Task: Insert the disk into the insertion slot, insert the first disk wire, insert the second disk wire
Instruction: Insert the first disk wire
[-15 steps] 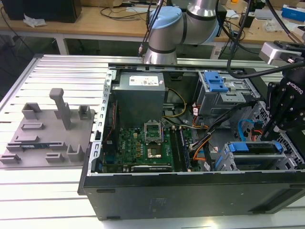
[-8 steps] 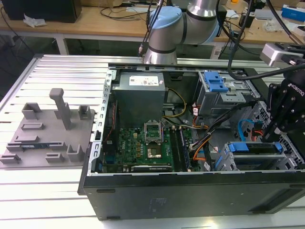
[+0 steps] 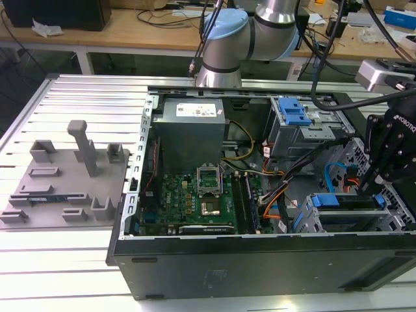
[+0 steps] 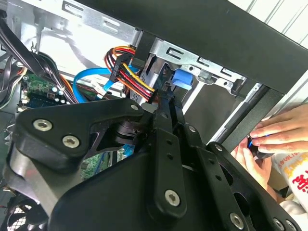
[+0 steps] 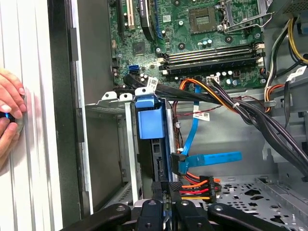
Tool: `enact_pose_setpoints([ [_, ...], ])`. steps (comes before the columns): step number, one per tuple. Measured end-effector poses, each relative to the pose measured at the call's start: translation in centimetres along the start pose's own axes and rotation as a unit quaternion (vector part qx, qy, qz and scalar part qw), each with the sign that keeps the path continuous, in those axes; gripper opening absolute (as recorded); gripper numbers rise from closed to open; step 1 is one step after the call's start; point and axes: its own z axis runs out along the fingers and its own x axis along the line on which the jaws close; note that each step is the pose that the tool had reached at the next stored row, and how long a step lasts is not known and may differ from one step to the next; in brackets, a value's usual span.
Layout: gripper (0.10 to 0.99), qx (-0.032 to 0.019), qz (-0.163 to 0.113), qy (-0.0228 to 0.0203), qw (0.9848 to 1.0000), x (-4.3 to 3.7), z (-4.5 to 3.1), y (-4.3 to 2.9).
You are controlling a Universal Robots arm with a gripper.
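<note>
The disk [image 5: 147, 120], in its bright-blue caddy, sits inside the insertion slot [image 5: 108, 108] of the grey drive cage. In the exterior view the disk [image 3: 344, 201] lies in the cage [image 3: 309, 221] at the case's front corner, on the view's right. My gripper [image 5: 167, 190] is at the disk's rear edge, shut on the black connector of a red, orange and yellow wire bundle [image 5: 195, 188]. In the second wrist view this connector [image 4: 146, 97] sits at the tips of my gripper [image 4: 161, 103]. A blue flat wire's connector [image 5: 178, 164] rests against the disk's edge just beside it.
The open black computer case [image 3: 260, 260] holds a green motherboard [image 3: 195, 201], a grey power supply [image 3: 192, 127] and black cable bundles [image 5: 250, 113]. A second cage with a blue tab [image 3: 292, 114] stands further back. A person's hand [image 5: 7, 110] rests outside the case wall.
</note>
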Motion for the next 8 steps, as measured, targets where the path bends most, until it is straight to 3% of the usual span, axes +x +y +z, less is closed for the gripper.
enact_pose_setpoints([
  [8, 0.165, 0.0000, 0.000, 0.0001, 1.0000, 0.24, 0.07, 0.06],
])
